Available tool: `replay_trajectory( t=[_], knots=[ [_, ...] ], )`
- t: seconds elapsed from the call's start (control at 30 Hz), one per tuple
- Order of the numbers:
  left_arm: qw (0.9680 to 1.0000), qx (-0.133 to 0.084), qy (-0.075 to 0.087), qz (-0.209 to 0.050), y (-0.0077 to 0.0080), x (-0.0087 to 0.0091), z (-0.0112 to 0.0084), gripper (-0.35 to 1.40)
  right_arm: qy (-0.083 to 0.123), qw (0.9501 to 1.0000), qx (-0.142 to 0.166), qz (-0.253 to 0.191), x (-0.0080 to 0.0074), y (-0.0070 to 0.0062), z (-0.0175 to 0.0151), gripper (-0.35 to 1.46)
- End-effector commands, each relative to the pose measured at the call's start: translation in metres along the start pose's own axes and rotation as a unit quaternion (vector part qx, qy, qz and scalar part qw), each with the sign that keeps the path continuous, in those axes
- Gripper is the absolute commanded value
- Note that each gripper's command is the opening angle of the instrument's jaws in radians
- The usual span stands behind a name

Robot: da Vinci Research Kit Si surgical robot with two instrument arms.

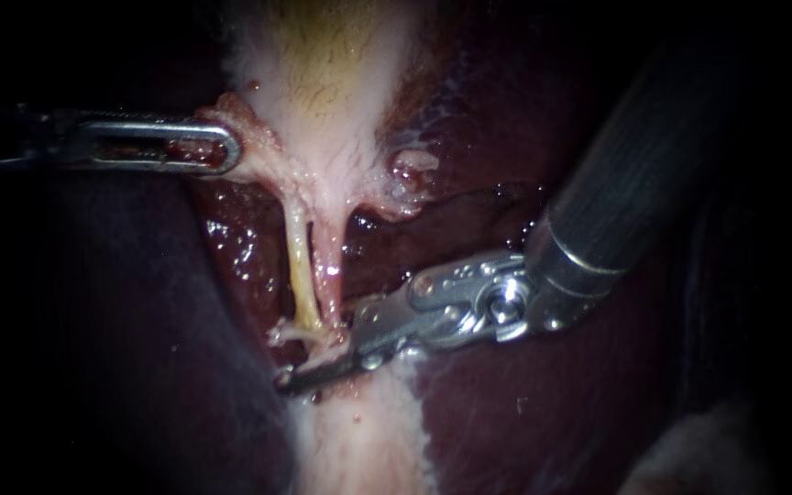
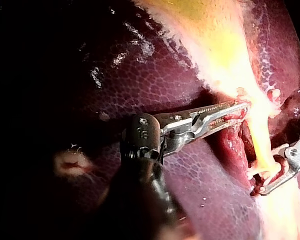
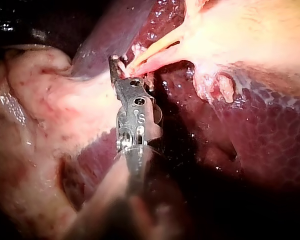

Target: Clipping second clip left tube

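The pale gallbladder (image 1: 332,92) narrows downward into two thin tubes: a yellowish left tube (image 1: 300,275) and a pinker right tube (image 1: 327,266). My left instrument (image 1: 226,147) has its slotted jaws shut on reddish tissue at the gallbladder's left edge, holding it out to the left; the left wrist view shows that grip (image 2: 242,111). My right instrument (image 1: 318,357) comes in from the upper right. Its jaws lie at the lower end of the left tube with a small gap between them. The tube's end (image 2: 266,170) sits between those jaws (image 2: 264,171). The jaws appear edge-on (image 3: 115,62).
Dark red liver (image 1: 524,412) lies around and under the tubes, wet and shiny. A pale band of tissue (image 1: 359,440) runs down below the right instrument's jaws. A small pink nub (image 1: 410,170) sits to the right of the gallbladder's neck.
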Motion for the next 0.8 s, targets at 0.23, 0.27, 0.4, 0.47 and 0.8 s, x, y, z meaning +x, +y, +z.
replay_trajectory(
  t=[0.23, 0.27, 0.4, 0.47, 0.8],
  knots=[
    [1.0, 0.0, 0.0, 0.0, 0.0, -0.0001, -0.0003, -0.35, 0.025, 0.9997, 0.003, 0.001, -0.0003, 0.0007, -0.0018, 0.45],
    [1.0, 0.0, -0.001, 0.0, -0.0001, -0.0001, -0.0003, -0.35, 0.025, 0.9997, 0.002, 0.001, -0.0003, 0.0008, -0.0021, 0.45],
    [1.0, -0.001, -0.001, 0.0, -0.0002, -0.0001, -0.0003, -0.35, 0.032, 0.9995, -0.005, 0.003, -0.0004, 0.0012, -0.0034, 0.46],
    [1.0, -0.001, -0.001, 0.0, -0.0002, -0.0001, -0.0004, -0.35, 0.034, 0.9994, -0.005, 0.004, -0.0006, 0.0013, -0.0039, 0.47],
    [1.0, -0.002, -0.001, 0.0, -0.0003, -0.0001, -0.0008, -0.35, 0.039, 0.9992, -0.007, 0.002, -0.0014, 0.0014, -0.0066, 0.48]
  ],
)
